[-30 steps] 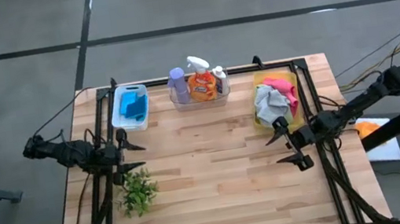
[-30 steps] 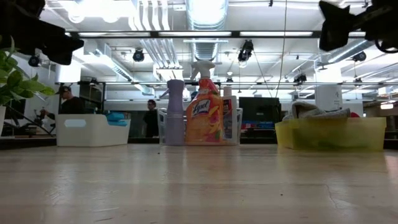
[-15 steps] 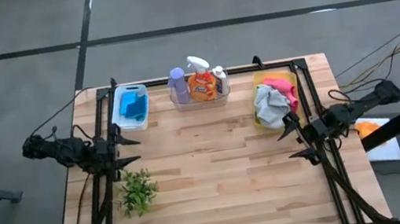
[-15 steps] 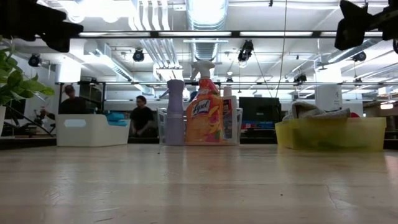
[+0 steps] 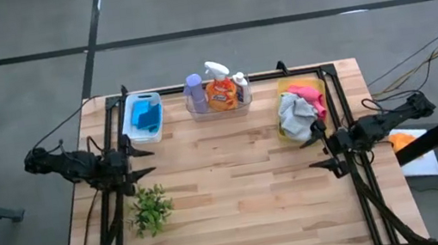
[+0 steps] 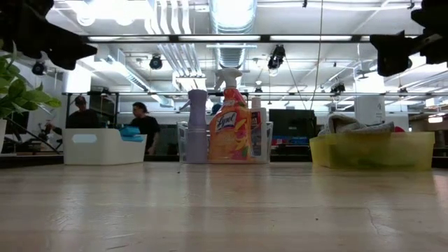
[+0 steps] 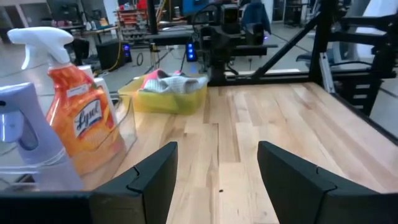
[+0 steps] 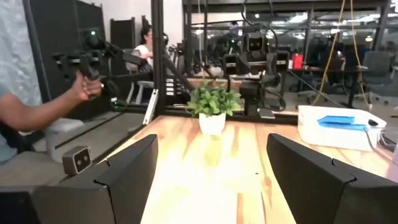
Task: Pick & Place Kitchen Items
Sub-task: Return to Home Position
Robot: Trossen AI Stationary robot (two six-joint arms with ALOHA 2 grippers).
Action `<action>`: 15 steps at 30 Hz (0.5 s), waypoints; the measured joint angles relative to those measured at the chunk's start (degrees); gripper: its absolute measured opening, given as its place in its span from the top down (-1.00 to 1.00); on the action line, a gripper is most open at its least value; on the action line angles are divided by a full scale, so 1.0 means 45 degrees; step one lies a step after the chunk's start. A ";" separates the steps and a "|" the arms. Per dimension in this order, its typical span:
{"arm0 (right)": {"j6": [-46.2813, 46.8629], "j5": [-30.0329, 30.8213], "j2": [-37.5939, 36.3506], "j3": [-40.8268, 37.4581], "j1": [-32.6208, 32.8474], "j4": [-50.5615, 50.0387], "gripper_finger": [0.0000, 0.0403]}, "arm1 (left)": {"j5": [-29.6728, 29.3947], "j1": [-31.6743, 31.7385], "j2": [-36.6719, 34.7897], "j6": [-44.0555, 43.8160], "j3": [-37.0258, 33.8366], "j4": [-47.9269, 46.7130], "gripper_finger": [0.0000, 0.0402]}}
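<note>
Blue sponges (image 5: 145, 114) lie piled in the white bin (image 5: 125, 124) at the tabletop's (image 5: 240, 206) far left; how many, I can't count. The purple bottle (image 5: 194, 89), the orange spray bottle (image 5: 220, 94) with its white trigger and the small white bottle (image 5: 240, 84) stand upright in the clear tray (image 5: 219, 113). The pink cloth (image 5: 308, 92) and grey cloth (image 5: 292, 116) heap the yellow tray (image 5: 282, 89), hiding whatever's beneath. The left gripper (image 5: 145, 161) hovers near the bin and the right gripper (image 5: 314, 148) just beside the yellow tray, both with fingers spread wide, holding nothing.
</note>
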 joint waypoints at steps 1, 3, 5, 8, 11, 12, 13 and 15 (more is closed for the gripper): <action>0.0040 0.0095 0.0000 -0.0002 0.0005 -0.0105 -0.51 | -0.0055 0.0000 0.0000 0.0004 -0.0021 -0.0012 -0.13; 0.0064 0.0224 0.0004 -0.0001 0.0005 -0.0197 -0.51 | -0.0052 0.0000 0.0000 0.0003 -0.0064 -0.0027 -0.13; 0.0045 0.0252 0.0003 -0.0002 0.0005 -0.0196 -0.51 | -0.0050 0.0000 0.0000 0.0002 -0.0070 -0.0011 -0.13; 0.0035 0.0375 0.0001 0.0000 0.0005 -0.0312 -0.51 | -0.0003 0.0000 0.0000 -0.0002 -0.0077 -0.0004 -0.13; 0.0071 0.0463 0.0005 -0.0005 0.0005 -0.0528 -0.51 | 0.0106 0.0000 0.0000 -0.0177 -0.0117 -0.0056 -0.13; 0.0081 0.0487 0.0002 -0.0005 0.0005 -0.0553 -0.51 | 0.0241 0.0000 0.0000 -0.0204 -0.0160 -0.0054 -0.13; 0.0093 0.0514 0.0002 -0.0005 0.0005 -0.0607 -0.51 | 0.0370 0.0000 0.0000 -0.0253 -0.0211 -0.0065 -0.13; 0.0117 0.0519 0.0005 -0.0005 0.0005 -0.0607 -0.51 | 0.0438 0.0000 0.0000 -0.0448 -0.0367 0.0008 -0.13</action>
